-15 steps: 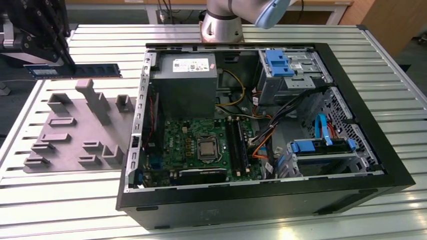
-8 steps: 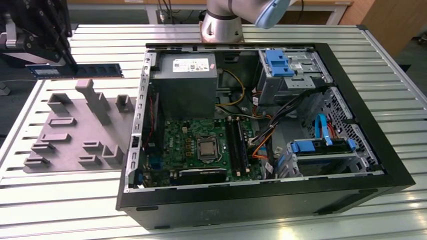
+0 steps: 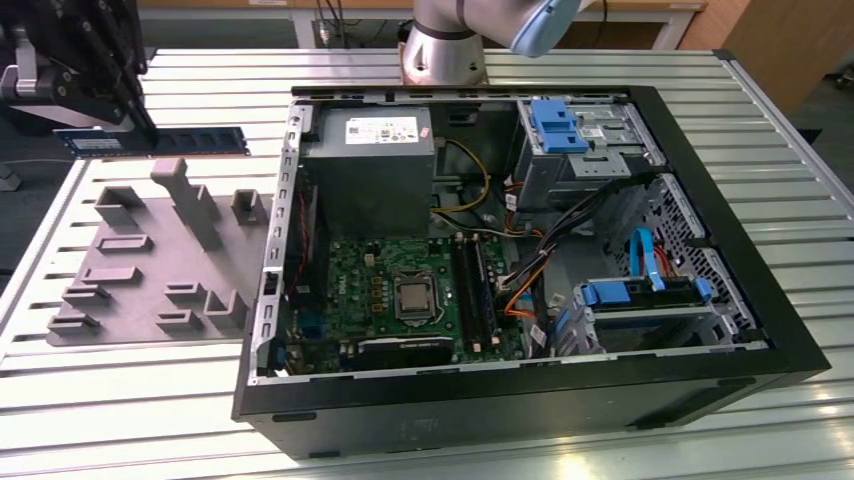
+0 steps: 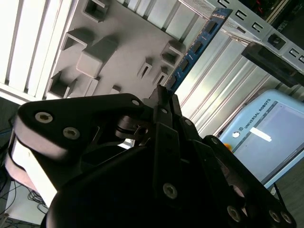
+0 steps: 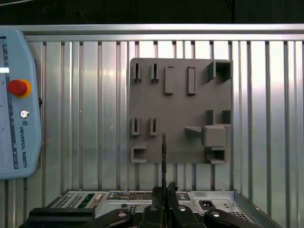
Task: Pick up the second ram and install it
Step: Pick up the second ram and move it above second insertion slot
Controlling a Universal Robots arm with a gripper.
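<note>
- While its fingers are pressed together on the second ram (image 3: 187, 140), the end effector (image 3: 131, 122) hangs over the slatted tabletop (image 3: 134, 400) at the exterior view's left, well apart from the open computer case (image 3: 534, 385).
- In the first wrist view the second ram (image 5: 164, 152) appears edge-on, a thin dark line coming out from between the fingertips. The second wrist view shows its blue-green face and its row of black chips.
- The pick-up looks done. The stick seems lifted clear of the grey fixture tray (image 3: 147, 260) and touches only the fingers.
- The install is not yet done, as the stick is far from the long black slots (image 3: 470, 290) on the motherboard (image 3: 387, 270). I cannot tell whether another stick already sits in one of those slots.
- Inside the case, a grey power supply (image 3: 367, 150) sits near the slots' far end.
- Orange and black cables (image 3: 527, 275) lie just beside the slots, on the exterior view's right.
- The case's left wall stands between the stick and the board.
- A pale blue teach pendant (image 5: 14, 109) lies on the tabletop beside the tray.
</note>
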